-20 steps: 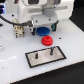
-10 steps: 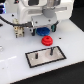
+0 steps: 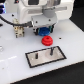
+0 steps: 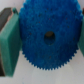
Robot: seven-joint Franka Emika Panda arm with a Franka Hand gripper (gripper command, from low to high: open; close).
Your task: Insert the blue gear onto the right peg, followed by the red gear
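The big white table (image 3: 10,70) fills the exterior view, and the arm with its gripper (image 3: 42,28) hangs low over the middle of it. Just toward the camera lies the grey plate (image 3: 46,56) with its black border, two thin pins on it; the taller, the right peg (image 3: 50,50), stands bare, nothing threaded on it yet. The red gear (image 3: 46,41) sits on the table between the gripper and the plate, close to both.

Now the wrist view: the blue gear (image 4: 49,36) fills almost the whole picture, its dark centre hole dead in the middle, and a teal finger pad (image 4: 10,44) presses against its toothed rim on one side, another showing at the opposite edge. So the jaws look clamped across the blue gear.

To do this well: raise it level, clear the red gear, bring the centre hole directly above the taller pin, then descend straight. Any tilt and the hole likely catches on the pin tip.

Against half a second ago, hardly anything differs: arm, red gear and plate sit in the same spots.
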